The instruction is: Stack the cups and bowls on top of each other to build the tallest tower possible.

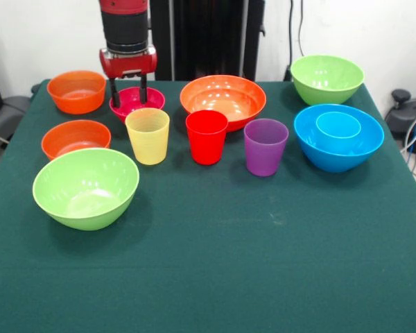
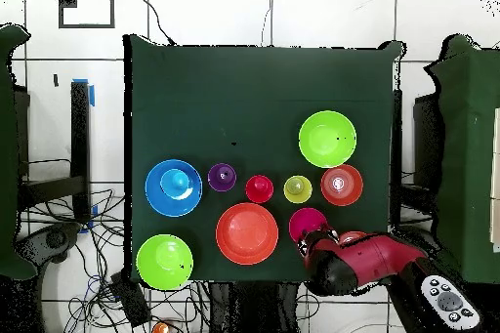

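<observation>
Claw at magenta bowl, upper left of front view.

Small magenta bowl (image 1: 136,102): thin glossy plastic, prob. light, stiff, slippery; best hold is across the rim wall. Claw (image 1: 129,95) wide, both fingers inside the rim, not closed. Yellow cup (image 1: 147,135) just beside; green surface (image 1: 263,263) beneath.

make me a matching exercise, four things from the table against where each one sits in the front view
Things:
1. light blue cup
2. magenta bowl
3. red cup
4. blue bowl

Places:
A. between the yellow and purple cups
B. under the gripper
C. inside the blue bowl
D. in front of the far lime green bowl

Pairs: 1-C, 2-B, 3-A, 4-D
</observation>
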`<control>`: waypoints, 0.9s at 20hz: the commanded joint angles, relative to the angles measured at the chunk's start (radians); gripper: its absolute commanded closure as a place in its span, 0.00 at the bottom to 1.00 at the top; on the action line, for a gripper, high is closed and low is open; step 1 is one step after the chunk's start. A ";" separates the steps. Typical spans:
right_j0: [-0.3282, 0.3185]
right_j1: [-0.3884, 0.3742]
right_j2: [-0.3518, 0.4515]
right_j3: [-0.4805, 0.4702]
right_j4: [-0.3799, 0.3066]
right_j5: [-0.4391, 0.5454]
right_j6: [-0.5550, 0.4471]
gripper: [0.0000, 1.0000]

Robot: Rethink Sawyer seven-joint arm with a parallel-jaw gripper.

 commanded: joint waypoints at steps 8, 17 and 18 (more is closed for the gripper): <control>0.012 -0.009 0.104 -0.056 0.085 0.171 -0.150 0.00; 0.002 -0.013 0.115 -0.044 0.089 0.175 -0.149 0.00; 0.000 -0.015 0.115 -0.042 0.089 0.174 -0.150 0.00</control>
